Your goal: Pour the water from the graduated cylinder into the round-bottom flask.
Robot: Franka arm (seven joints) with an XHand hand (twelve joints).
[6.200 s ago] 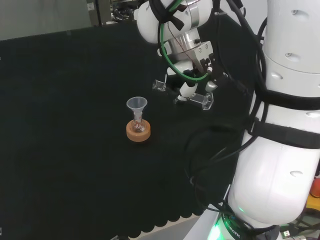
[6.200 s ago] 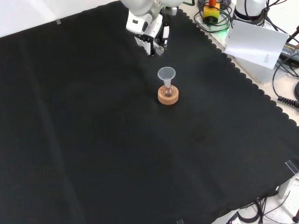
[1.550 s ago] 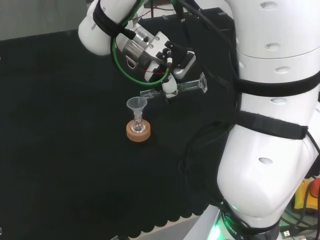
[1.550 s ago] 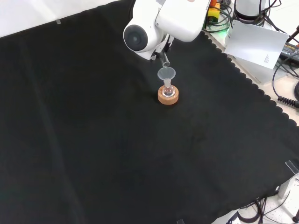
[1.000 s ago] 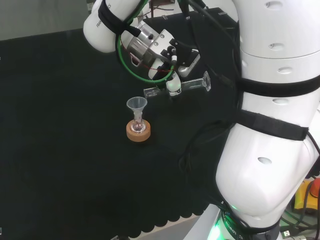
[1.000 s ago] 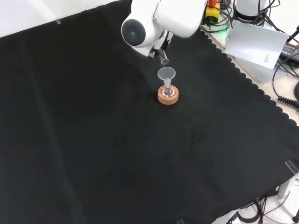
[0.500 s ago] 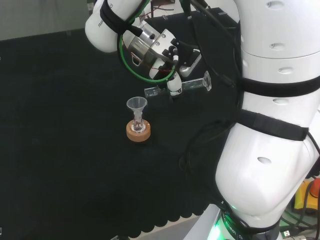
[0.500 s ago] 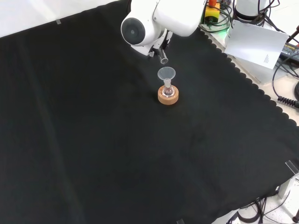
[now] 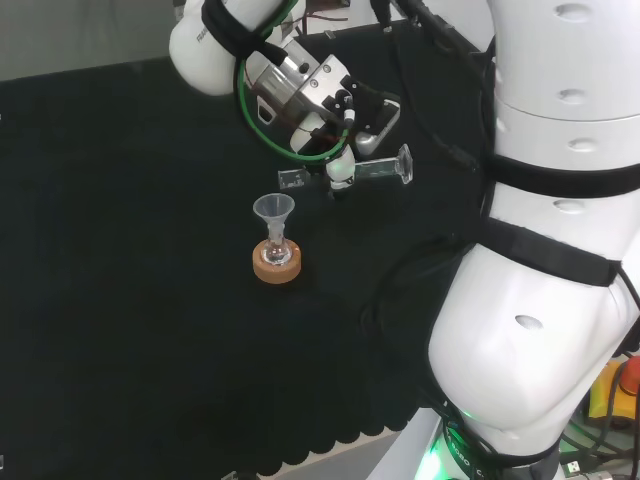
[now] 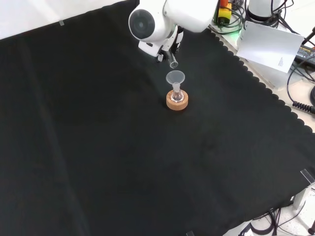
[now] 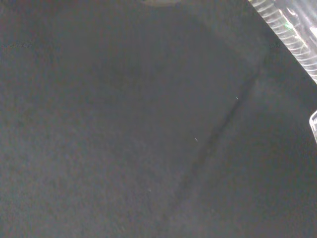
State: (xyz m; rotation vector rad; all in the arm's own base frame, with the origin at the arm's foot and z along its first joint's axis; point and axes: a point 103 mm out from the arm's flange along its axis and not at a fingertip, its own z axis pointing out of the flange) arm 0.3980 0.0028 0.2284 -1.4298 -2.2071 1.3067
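My hand [image 9: 352,128] is shut on the clear graduated cylinder [image 9: 372,170], which lies nearly level in the air. Its mouth points left in the head view and ends above and a little to the right of the funnel [image 9: 272,209]. The funnel stands in the neck of a small round-bottom flask [image 9: 275,251] on a cork ring [image 9: 277,266]. In the front view the cylinder's mouth [image 10: 173,64] hangs just beyond the funnel [image 10: 175,77], under the hand [image 10: 166,48]. A ribbed length of the cylinder [image 11: 290,34] shows in the wrist view. I cannot tell whether it holds water.
The arm's big white links [image 9: 560,250] stand at the right of the head view, and a link with a round cap [image 10: 143,22] stands above the hand in the front view. Beyond the cloth's scalloped edge [image 10: 256,78] lie a white sheet [image 10: 270,46] and cables.
The hand has risen slightly. The cylinder has turned somewhat with the hand. Flask, funnel and cork ring have not moved.
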